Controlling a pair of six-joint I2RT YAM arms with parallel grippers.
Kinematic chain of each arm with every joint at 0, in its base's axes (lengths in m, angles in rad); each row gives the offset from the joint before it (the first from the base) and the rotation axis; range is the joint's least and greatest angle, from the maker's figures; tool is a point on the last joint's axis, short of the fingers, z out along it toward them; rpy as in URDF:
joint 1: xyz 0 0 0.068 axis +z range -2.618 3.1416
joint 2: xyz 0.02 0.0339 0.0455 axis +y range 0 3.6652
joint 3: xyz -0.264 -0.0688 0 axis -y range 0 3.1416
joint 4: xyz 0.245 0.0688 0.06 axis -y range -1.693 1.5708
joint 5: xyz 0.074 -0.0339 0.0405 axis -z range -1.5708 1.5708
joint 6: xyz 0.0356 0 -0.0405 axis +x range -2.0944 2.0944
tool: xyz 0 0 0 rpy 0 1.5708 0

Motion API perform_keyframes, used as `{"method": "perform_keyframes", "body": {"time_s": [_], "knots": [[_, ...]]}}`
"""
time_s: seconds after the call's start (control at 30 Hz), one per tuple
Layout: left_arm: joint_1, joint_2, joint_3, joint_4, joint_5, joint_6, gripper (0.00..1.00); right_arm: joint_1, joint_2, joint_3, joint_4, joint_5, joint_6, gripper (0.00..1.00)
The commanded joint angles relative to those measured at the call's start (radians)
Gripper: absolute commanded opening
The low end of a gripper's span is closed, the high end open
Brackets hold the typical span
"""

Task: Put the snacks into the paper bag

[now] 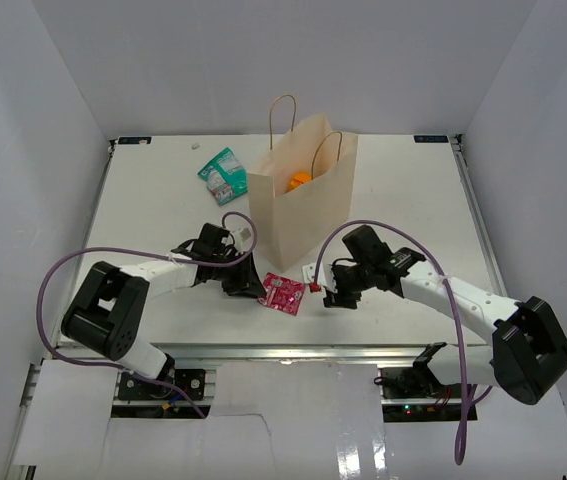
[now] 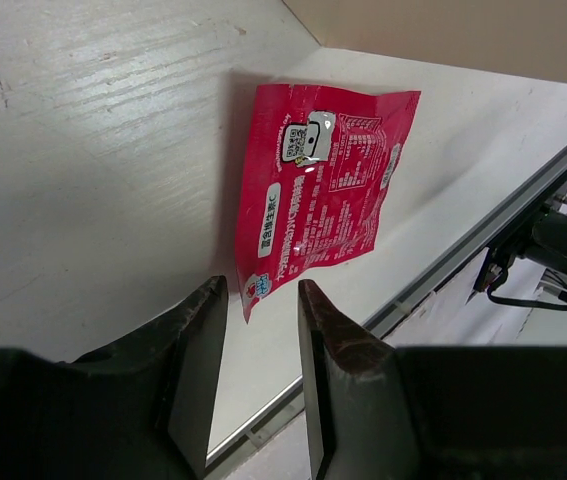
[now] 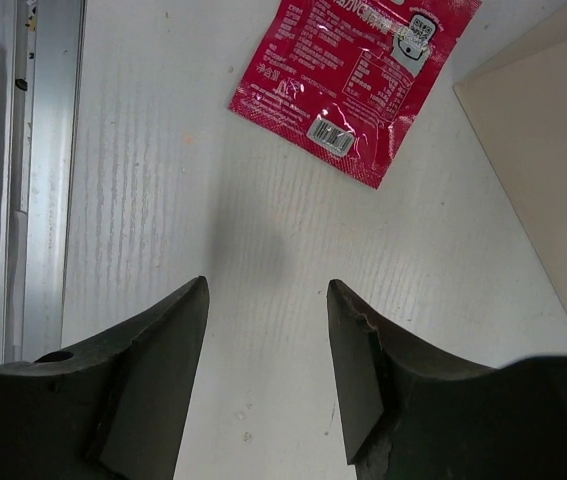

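The tan paper bag (image 1: 301, 198) stands upright mid-table with an orange-yellow pouch (image 1: 300, 181) showing inside its mouth. A teal-green packet (image 1: 224, 174) lies to the bag's far left. The pink-red packet (image 1: 283, 292) lies flat in front of the bag; it also shows in the left wrist view (image 2: 318, 190) and the right wrist view (image 3: 355, 79). My left gripper (image 1: 244, 287) is open and empty just left of it, its tips (image 2: 261, 292) at the packet's corner. My right gripper (image 1: 329, 294) is open and empty to the packet's right, its tips (image 3: 267, 288) short of it. The purple packet is out of view.
The table's front metal rail (image 1: 293, 352) runs just below both grippers. Purple cables (image 1: 73, 262) loop off both arms. White enclosure walls (image 1: 33, 130) close in the left, right and back. A corner of the bag (image 3: 543, 180) shows at the right of the right wrist view.
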Motion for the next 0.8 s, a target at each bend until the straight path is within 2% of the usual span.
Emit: {"method": "perform_keyframes", "body": {"time_s": [0.0,0.3,0.33,0.47,0.53,0.63,0.77], "knots": [[-0.009,0.013,0.024,0.023,0.022,0.016,0.44,-0.013,-0.027,0.008,0.018,-0.029,0.013,0.57],[-0.062,0.070,0.041,0.043,0.019,-0.004,0.34,-0.023,-0.027,0.013,0.015,-0.033,0.018,0.57],[-0.068,0.074,0.039,0.045,0.018,-0.007,0.29,-0.023,-0.028,0.012,0.015,-0.033,0.016,0.57],[-0.072,0.068,0.041,0.037,-0.011,-0.012,0.19,-0.024,-0.035,0.010,0.015,-0.036,0.019,0.57],[-0.072,0.053,0.042,0.031,-0.028,-0.012,0.15,-0.026,-0.038,0.010,0.015,-0.036,0.019,0.57],[-0.074,0.027,0.046,0.014,-0.065,-0.009,0.01,-0.027,-0.041,0.008,0.012,-0.038,0.018,0.57],[-0.071,-0.088,0.055,-0.020,-0.081,-0.001,0.00,-0.033,-0.050,0.008,0.005,-0.043,0.021,0.57]]}}
